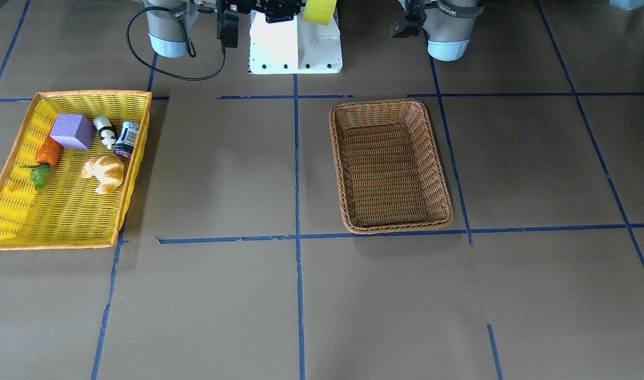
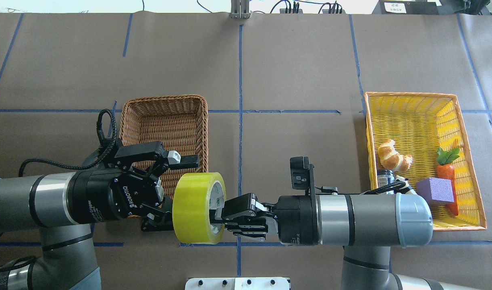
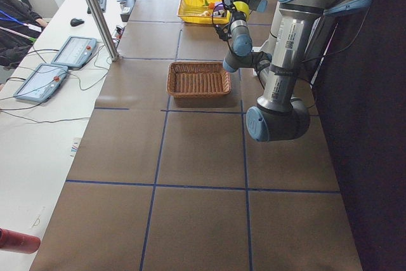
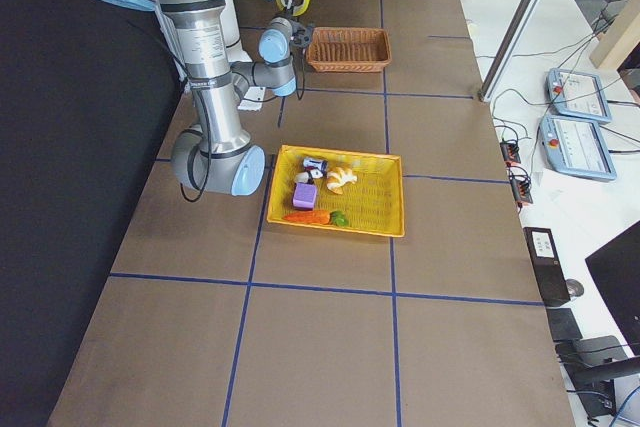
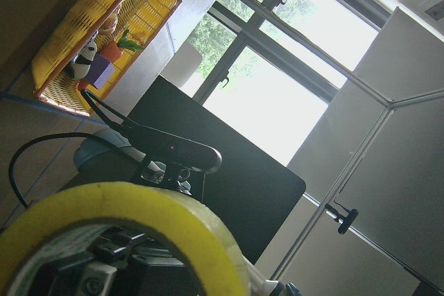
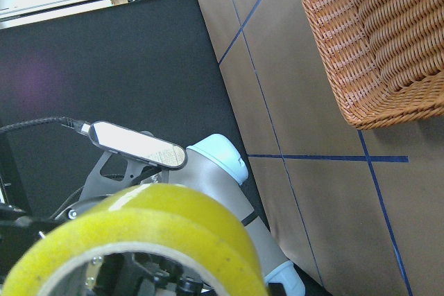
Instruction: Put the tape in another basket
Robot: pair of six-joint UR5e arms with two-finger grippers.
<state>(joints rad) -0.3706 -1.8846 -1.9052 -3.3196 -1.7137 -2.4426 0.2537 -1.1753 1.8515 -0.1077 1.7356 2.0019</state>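
Observation:
The yellow-green tape (image 2: 193, 207) with a white core hangs in the air near the robot's base, between my two grippers; it also shows in the front view (image 1: 319, 10). My right gripper (image 2: 221, 215) is shut on the tape's right side, at the core. My left gripper (image 2: 175, 193) is open. Its upper finger (image 2: 185, 160) reaches above the roll, and its lower finger is partly hidden behind it. The brown wicker basket (image 2: 165, 98) stands empty on the table just beyond the left gripper, as the front view (image 1: 395, 227) shows. Both wrist views show the tape (image 5: 125, 206) (image 6: 139, 227) close up at the bottom.
The yellow mesh basket (image 2: 411, 94) stands at the right and holds a croissant (image 2: 393, 156), a carrot (image 2: 447, 169), a purple block (image 2: 435, 190), a small jar (image 2: 385, 177) and a panda toy (image 1: 106, 132). Blue tape lines cross the brown table.

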